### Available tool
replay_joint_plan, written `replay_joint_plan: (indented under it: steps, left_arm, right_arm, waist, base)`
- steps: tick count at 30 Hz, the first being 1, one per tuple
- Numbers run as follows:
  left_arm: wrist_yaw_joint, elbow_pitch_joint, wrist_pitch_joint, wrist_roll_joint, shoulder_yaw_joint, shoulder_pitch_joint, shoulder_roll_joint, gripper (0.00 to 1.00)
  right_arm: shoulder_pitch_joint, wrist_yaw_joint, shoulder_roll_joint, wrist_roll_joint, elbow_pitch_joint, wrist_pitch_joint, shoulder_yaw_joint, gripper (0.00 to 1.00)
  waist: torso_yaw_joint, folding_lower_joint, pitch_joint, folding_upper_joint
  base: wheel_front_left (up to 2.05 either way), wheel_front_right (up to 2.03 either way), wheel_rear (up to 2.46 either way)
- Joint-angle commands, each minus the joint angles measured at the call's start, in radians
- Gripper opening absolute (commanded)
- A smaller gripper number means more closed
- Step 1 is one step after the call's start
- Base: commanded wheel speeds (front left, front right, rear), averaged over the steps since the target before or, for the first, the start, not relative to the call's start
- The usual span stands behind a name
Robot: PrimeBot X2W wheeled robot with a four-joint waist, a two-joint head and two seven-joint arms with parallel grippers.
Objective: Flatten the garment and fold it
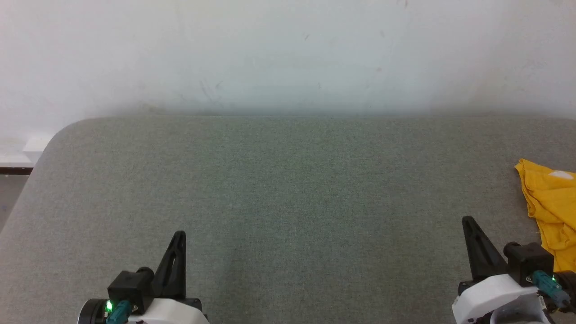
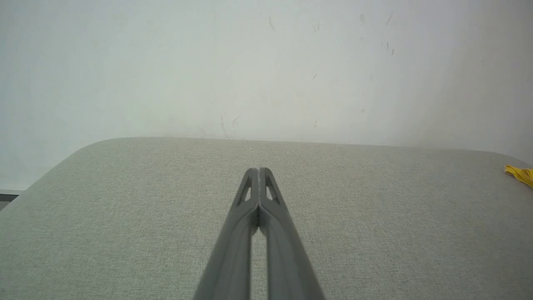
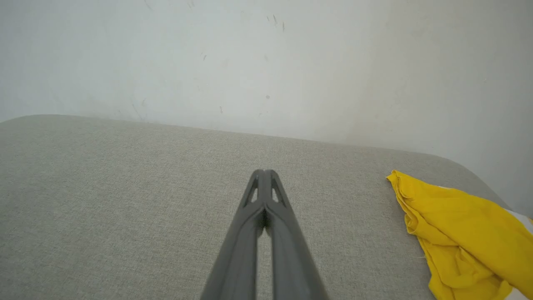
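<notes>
The garment (image 1: 551, 207), a bright yellow T-shirt, lies crumpled at the right edge of the grey cloth-covered table (image 1: 288, 180), partly cut off by the frame. A white patch shows on it near its far end. In the right wrist view the garment (image 3: 462, 233) sits to the right of my right gripper (image 3: 263, 171), whose fingers are pressed together and hold nothing. My right gripper (image 1: 468, 220) hovers near the table's front, just left of the shirt. Low on the left, my left gripper (image 1: 180, 234) is shut and empty too. The left wrist view has that gripper (image 2: 259, 170) over bare table, with a yellow corner of the garment (image 2: 520, 174) far right.
A pale wall (image 1: 288, 54) rises right behind the table's far edge. The table's far left corner (image 1: 67, 130) is rounded, with floor and a white skirting ledge (image 1: 27, 150) beyond it. A wide bare stretch of table lies between the two grippers.
</notes>
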Motion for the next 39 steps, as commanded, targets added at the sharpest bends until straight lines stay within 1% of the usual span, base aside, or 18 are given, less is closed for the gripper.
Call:
replay_joint_plan:
  steps: [1, 39]
  left_arm:
    - [-0.008, 0.004, 0.006, 0.015, 0.011, -0.022, -0.01, 0.0]
    - [-0.05, 0.015, 0.081, 0.125, 0.084, -0.07, -0.07, 0.0]
  right_arm:
    - [-0.016, -0.001, 0.002, -0.007, -0.007, 0.005, 0.003, 0.0]
    - [-0.04, -0.002, 0.003, -0.013, -0.045, 0.057, 0.038, 0.0]
  waist:
    - [0.0, 0.0, 0.0, 0.0]
    - [-0.002, -0.0001, 0.004, 0.0]
  base:
    - [0.0, 0.0, 0.0]
    - [0.0, 0.0, 0.0]
